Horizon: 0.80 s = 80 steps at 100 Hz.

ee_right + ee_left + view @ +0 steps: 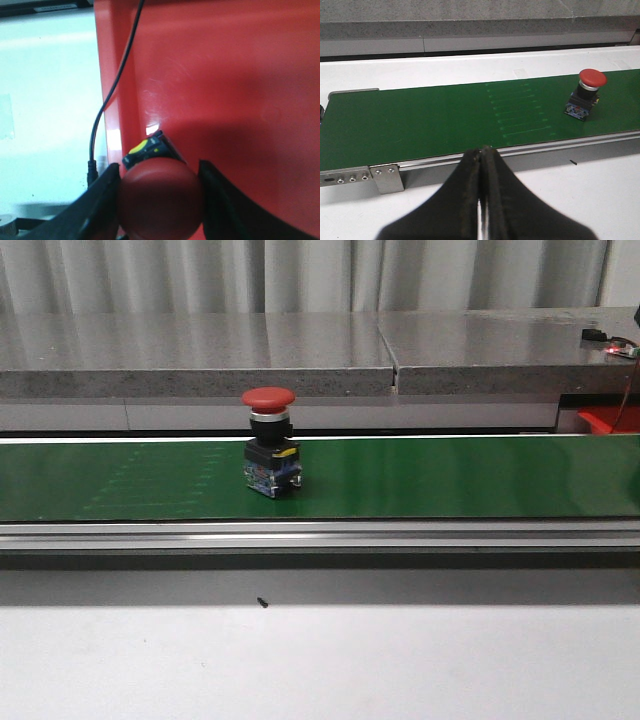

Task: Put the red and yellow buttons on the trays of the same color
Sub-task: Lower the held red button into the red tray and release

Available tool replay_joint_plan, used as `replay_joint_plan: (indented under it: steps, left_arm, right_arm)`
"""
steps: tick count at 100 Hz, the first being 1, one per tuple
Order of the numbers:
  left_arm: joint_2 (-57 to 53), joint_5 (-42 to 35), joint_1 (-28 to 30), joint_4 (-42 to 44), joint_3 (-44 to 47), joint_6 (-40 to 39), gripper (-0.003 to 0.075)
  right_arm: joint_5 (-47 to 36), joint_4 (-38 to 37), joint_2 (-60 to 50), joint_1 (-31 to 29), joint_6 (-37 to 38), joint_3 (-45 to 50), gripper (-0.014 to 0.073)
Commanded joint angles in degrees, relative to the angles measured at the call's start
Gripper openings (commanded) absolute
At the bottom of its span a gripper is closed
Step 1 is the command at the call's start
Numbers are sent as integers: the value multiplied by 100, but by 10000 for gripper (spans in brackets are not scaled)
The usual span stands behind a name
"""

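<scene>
- Over the red tray [240, 75], the right claw [159, 185] pinches a red button [160, 200] by its cap, one finger on each side.
- If the claw lets go too high, I think the button could bounce, tip over, or roll out over the tray's edge.
- A black wire [112, 90] hangs just beside the tray edge and close to the claw. It could snag a finger and tug the button sideways.
- On the green belt [450, 480], a second red button [270, 445] stands upright, left of the middle.
- It is tall with a wide cap. If the belt moves, it may fall or ride away.
- Near the belt's close rail, the left claw [481, 190] is pressed together and holds nothing. It must spread before it can take that button, or it will knock it down.
- No yellow button or yellow tray shows.
</scene>
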Motion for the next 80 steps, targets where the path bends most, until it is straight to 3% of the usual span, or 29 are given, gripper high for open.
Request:
replay_joint_plan:
  steps: [1, 18, 33, 40, 59, 66, 80]
  left_arm:
    - [43, -404, -53, -99, -146, -42, -19]
    - [43, -404, -53, -99, -146, -42, -19]
    - [43, -404, -53, -99, -146, -42, -19]
    - [43, -404, -53, -99, -146, -42, -19]
    - [43, -404, -53, -99, -146, -42, -19]
    - [43, -404, -53, -99, -146, -42, -19]
    - [43, -404, -53, -99, -146, -42, -19]
  right_arm:
    - [-163, 104, -244, -30, -14, -222, 112]
    - [-112, 104, -130, -23, -26, -227, 118]
    - [-113, 104, -86, -19, -26, -227, 179]
    - [-166, 104, -86, -19, -26, -227, 239]
    - [-169, 104, -86, -19, -26, -227, 524]
    - [-169, 104, -86, -19, -26, -227, 566]
    - [-107, 188, -158, -19, -21, -176, 561]
